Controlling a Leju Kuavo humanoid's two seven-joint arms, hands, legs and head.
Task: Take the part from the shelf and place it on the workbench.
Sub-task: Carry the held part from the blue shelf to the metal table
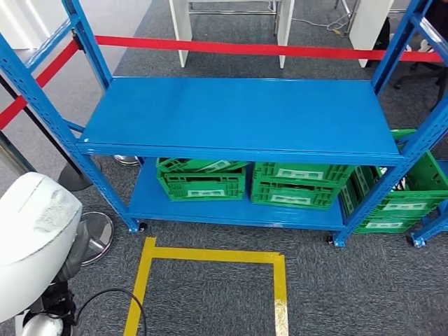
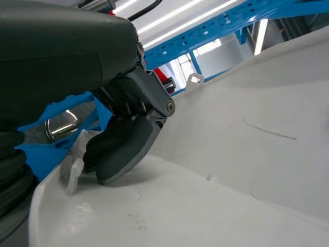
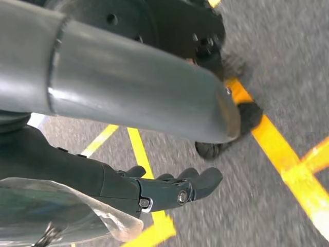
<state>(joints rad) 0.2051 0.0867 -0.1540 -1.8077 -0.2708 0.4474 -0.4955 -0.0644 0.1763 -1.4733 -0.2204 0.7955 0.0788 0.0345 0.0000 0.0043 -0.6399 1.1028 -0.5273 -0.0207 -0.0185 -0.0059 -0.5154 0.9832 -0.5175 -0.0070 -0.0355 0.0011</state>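
Two hands are seen from the wrist cameras. The left hand [image 2: 124, 139] is pressed onto the white part [image 2: 240, 154], fingers [image 2: 120, 152] curled against its surface just beside a rim; whether the part is actually gripped cannot be told. In the head view the part [image 1: 31, 238] is seen at lower left of the frame, off the blue shelf [image 1: 238, 115], which fills the centre. Green crates [image 1: 203, 182] are stacked on the lower tier. The right hand [image 3: 175, 188] is held over grey carpet [image 3: 287, 67] and yellow tape [image 3: 279, 154], fingers stretched out side by side, nothing in them.
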